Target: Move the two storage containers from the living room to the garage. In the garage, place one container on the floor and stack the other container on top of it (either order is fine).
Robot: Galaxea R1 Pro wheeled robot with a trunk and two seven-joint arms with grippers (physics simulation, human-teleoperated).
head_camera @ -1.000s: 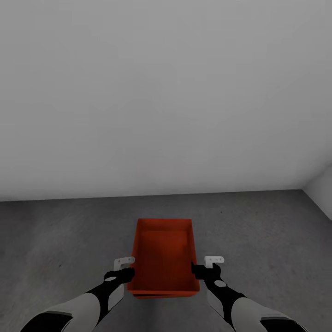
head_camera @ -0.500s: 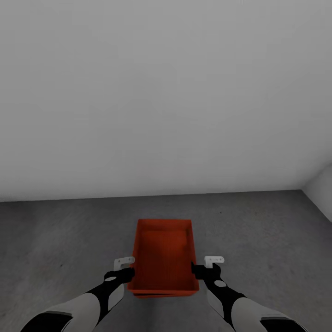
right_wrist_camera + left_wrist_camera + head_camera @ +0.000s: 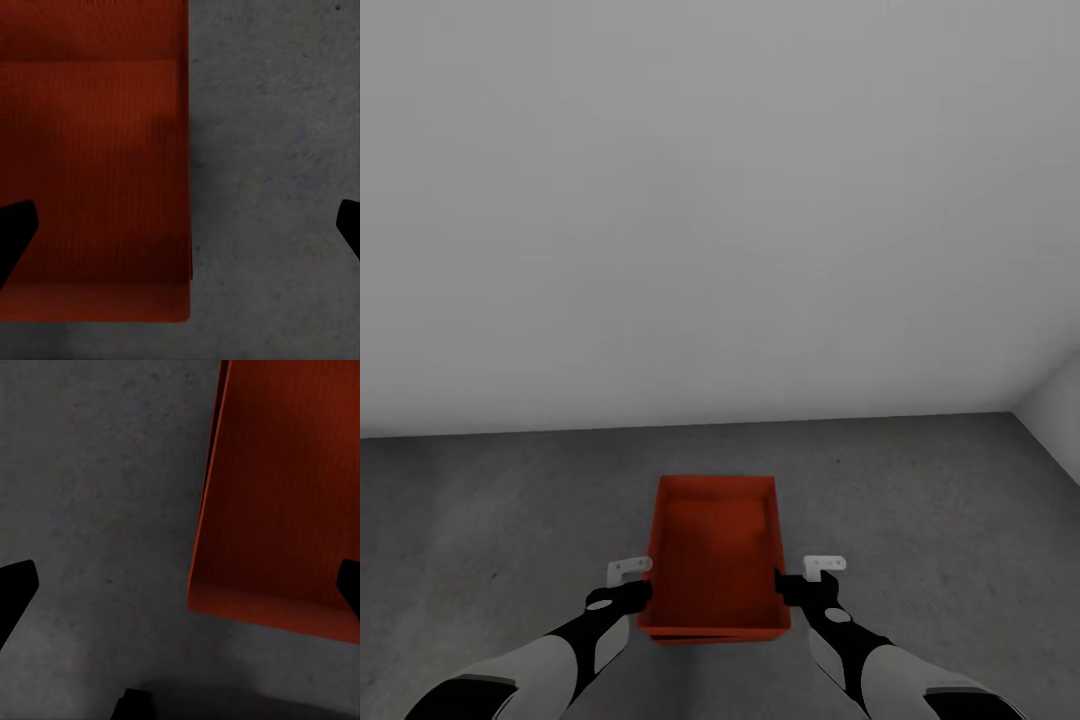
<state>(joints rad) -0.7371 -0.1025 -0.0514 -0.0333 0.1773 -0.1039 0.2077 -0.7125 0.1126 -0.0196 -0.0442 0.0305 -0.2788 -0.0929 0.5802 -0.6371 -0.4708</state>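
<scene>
From the head view, an orange-red storage container (image 3: 715,560) sits on the dark grey floor (image 3: 940,500) of the garage, near a plain white wall (image 3: 720,200). A thin edge peeks out under its near side, so it may be sitting on a second one, but I cannot tell for sure. The left gripper (image 3: 632,585) is just beside its left wall and the right gripper (image 3: 800,582) is just beside its right wall.

In the left wrist view, the left fingers (image 3: 15,592) are spread wide, one over the bare floor and one over the box. They hold nothing.

In the right wrist view, the right fingers (image 3: 16,225) are spread wide too, across the box wall, holding nothing.

I think the box has just been set down. Next I should back away with the arms held as they are, without bumping it.
</scene>
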